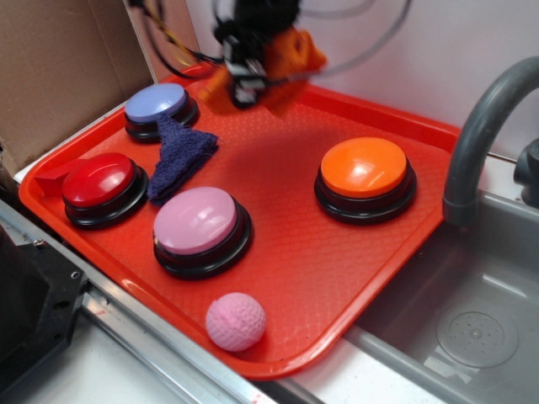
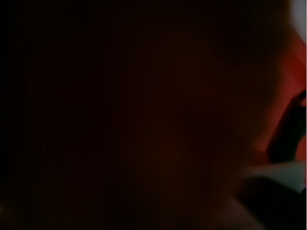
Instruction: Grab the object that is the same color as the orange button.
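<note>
The orange cloth (image 1: 290,63) hangs above the back of the red tray (image 1: 337,278), lifted off it. My gripper (image 1: 246,88) is shut on the cloth, which bunches out on both sides of the black fingers. The orange button (image 1: 364,167), a glossy dome on a black base, stands on the tray's right side, apart from the gripper. The wrist view is almost wholly dark, covered by something close to the lens; only a strip of red tray (image 2: 295,72) shows at its right edge.
On the tray stand a blue-domed button (image 1: 157,103), a red-domed button (image 1: 98,180) and a pink-domed button (image 1: 195,220). A dark purple-blue cloth (image 1: 178,155) lies between them. A pink ball (image 1: 236,321) sits near the front edge. A grey sink (image 1: 472,337) with a faucet (image 1: 480,126) lies right.
</note>
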`<action>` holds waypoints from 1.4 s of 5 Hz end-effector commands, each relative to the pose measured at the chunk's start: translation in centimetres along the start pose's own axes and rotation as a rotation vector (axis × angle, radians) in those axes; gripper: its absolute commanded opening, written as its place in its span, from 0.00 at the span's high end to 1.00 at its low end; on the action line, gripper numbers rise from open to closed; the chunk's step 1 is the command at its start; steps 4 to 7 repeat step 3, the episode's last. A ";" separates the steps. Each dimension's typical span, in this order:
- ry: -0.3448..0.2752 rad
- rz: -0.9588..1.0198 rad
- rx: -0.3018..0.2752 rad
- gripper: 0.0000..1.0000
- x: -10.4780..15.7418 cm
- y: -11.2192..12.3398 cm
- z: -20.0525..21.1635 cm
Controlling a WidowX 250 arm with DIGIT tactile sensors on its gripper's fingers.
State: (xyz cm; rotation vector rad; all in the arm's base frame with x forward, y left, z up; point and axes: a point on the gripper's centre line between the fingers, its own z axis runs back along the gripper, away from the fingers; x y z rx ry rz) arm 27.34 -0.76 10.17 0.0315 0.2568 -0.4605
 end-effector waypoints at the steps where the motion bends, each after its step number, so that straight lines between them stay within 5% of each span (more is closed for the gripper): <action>1: -0.113 0.225 0.006 1.00 -8.3 -4.9 9.3; 3: -0.172 0.301 0.026 1.00 -11.3 -6.2 10.9; 7: -0.172 0.301 0.026 1.00 -11.3 -6.2 10.9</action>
